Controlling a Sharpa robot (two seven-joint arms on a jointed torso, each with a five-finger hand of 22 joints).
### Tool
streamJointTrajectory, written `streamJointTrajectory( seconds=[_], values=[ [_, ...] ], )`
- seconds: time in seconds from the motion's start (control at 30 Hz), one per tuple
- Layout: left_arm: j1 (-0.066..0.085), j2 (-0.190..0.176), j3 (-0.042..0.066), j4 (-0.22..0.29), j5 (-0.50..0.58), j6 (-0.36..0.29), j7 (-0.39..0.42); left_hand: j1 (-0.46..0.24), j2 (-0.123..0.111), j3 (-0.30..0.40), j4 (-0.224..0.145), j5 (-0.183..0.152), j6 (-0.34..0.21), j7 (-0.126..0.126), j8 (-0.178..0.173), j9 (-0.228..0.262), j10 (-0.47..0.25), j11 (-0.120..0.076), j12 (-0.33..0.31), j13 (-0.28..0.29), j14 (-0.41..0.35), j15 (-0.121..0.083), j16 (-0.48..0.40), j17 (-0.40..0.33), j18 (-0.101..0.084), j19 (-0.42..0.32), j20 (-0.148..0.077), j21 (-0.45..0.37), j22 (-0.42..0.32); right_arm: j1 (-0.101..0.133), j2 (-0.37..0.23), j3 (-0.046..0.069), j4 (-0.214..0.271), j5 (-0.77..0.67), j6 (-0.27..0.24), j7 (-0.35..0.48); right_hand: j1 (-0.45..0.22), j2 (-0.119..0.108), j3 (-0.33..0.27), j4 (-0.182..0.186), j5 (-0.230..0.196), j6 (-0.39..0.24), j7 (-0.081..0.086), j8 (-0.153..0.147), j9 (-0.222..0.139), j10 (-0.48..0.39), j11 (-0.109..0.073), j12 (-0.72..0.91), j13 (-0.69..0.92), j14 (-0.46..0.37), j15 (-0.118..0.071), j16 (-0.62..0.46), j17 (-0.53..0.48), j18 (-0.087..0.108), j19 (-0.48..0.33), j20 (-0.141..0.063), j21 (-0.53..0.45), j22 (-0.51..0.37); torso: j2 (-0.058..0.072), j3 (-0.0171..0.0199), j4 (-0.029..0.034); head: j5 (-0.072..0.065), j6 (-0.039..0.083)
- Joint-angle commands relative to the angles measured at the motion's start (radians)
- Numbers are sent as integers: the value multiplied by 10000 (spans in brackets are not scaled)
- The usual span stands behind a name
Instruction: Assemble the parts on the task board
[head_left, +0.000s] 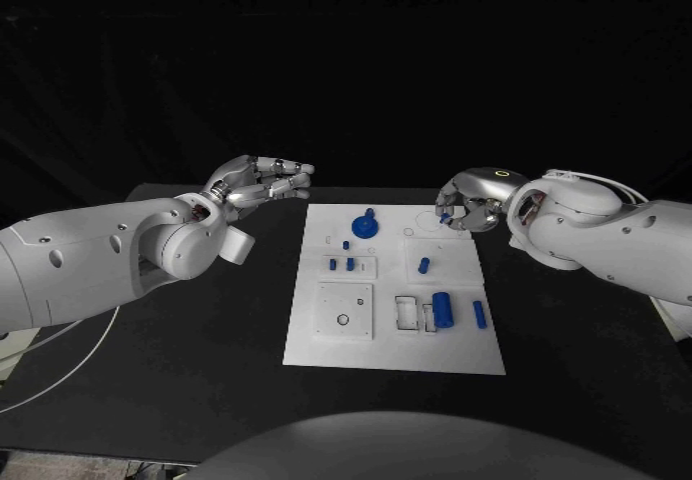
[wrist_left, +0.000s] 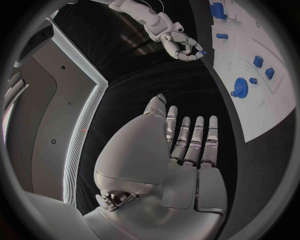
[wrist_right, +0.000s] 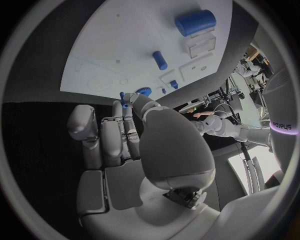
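The white board (head_left: 392, 335) lies in the middle of the black table (head_left: 173, 350). On its near right stand a big blue cylinder (head_left: 443, 309) and a slimmer blue pin (head_left: 479, 314); a blue gear (head_left: 366, 226) sits at the far end. Beyond, the right hand (head_left: 464, 211) pinches a small blue piece (head_left: 441, 217) over the far right corner. The left hand (head_left: 260, 184) hovers off the board's left edge, empty, fingers apart.

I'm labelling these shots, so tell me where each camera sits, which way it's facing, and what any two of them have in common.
Head view: on the robot's head, looking down at the task board; both arms show.
Left wrist view: behind the left hand, facing across the table; the right hand shows beyond.
Right wrist view: behind the right hand, facing the board.
Shared: all three show the blue gear.
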Motion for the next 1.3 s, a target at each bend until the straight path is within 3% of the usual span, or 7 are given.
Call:
streamJointTrajectory(
  seconds=[0.03,0.17,0.37,0.53,0.67,0.8,1.3],
  values=[
    [4,31,8,-13,9,26,-19,-43,85,-50,8,48,27,65,47,-10,15,92,70,-12,34,11,64,-19,113,97,-3,36,-21,350,-288,-5,668,545,183,-268,-33,-40,-32,-4,12,50,29,54,15,66,19,14,-11,-48,39,-71,-42,132,-24,32,3,1234,-14,-18,-5,48,-1],
    [-5,67,8,-65,9,-2,-39,-52,84,-65,10,45,25,72,46,-11,12,101,77,-13,27,13,66,-23,115,101,-3,37,-27,744,-489,-5,1402,1238,351,-395,-39,-48,-37,-1,-28,44,39,46,31,88,31,5,-26,-37,55,-63,-28,129,-21,45,12,1235,-23,-14,-6,38,-1],
    [-28,109,8,-65,8,-49,-15,-58,84,-85,8,48,21,84,43,-13,9,121,90,-15,18,22,71,-30,119,104,-3,37,-37,832,-168,-10,2076,1842,856,-638,6,-67,14,-41,-18,-123,139,-79,59,40,96,-83,-97,-191,119,-197,-242,198,-279,93,-325,1137,-69,-36,-7,94,-1],
    [-50,107,8,-7,4,-76,-34,-23,92,-104,-3,76,31,108,49,-13,6,168,117,-17,-5,6,80,-42,120,99,-1,32,-57,554,248,-12,2463,1627,1087,-948,54,-81,71,-94,133,-213,225,-164,84,33,142,-109,-129,-362,155,-324,-460,253,-493,131,-575,1068,-78,-28,4,404,-1],
    [-61,53,8,73,-3,-92,-65,4,99,-120,-4,95,45,126,56,-11,-1,190,136,-20,-33,0,84,-50,117,85,1,23,-74,177,646,-11,2681,884,1149,-1142,91,-99,107,-145,226,-234,264,-209,91,86,154,-93,-137,-346,162,-300,-445,252,-476,143,-527,1080,-81,-33,-2,924,-1],
    [-65,-30,7,160,-5,-170,-41,2,101,-144,4,99,51,146,59,-12,-22,188,144,-25,-68,-9,81,-58,110,68,3,13,-90,-161,1005,-10,2718,-15,1203,-1311,105,-128,134,-186,311,-237,285,-249,92,118,163,-91,-150,-288,165,-245,-390,240,-415,152,-425,1104,-94,-34,-5,1214,-1],
    [-69,-144,7,327,-10,-194,-39,32,112,-161,-3,118,56,152,62,-13,-50,193,156,-30,-104,-12,86,-64,100,42,4,0,-111,-1184,1563,-7,2499,-2056,1317,-1820,106,-198,188,-254,377,-296,318,-368,63,119,189,-133,-193,-229,180,-191,-356,240,-381,169,-359,1109,-94,-58,-30,1382,-1]
  ],
)
